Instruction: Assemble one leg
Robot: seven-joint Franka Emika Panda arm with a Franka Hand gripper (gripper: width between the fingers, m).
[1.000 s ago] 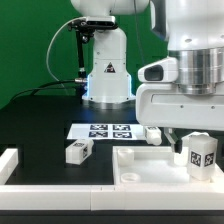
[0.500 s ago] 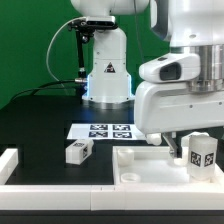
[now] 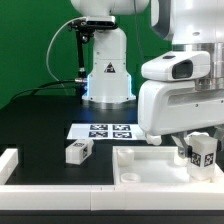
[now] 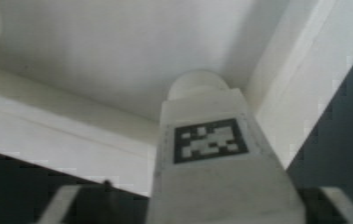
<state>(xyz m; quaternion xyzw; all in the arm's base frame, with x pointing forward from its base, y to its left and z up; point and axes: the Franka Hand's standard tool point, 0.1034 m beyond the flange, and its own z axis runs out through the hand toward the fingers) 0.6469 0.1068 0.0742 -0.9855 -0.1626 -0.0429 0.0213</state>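
Observation:
My gripper (image 3: pixel 201 146) is closing on a white leg (image 3: pixel 204 152) with a black-and-white tag. The leg stands upright on the right part of the large white panel (image 3: pixel 145 166), at the exterior view's right. In the wrist view the leg (image 4: pixel 210 135) stands up between my fingers (image 4: pixel 75 205), with the panel's inner corner and rim (image 4: pixel 84 95) behind it. My gripper (image 4: pixel 208 212) is closing around the leg's upper end. A second leg (image 3: pixel 79 151) lies loose on the black table, left of the panel.
The marker board (image 3: pixel 104 130) lies flat behind the panel. A white raised block (image 3: pixel 9 160) sits at the exterior view's left edge. The arm's white base (image 3: pixel 108 70) stands at the back.
My gripper has turned in place and closed a little around the leg. The loose leg has not moved.

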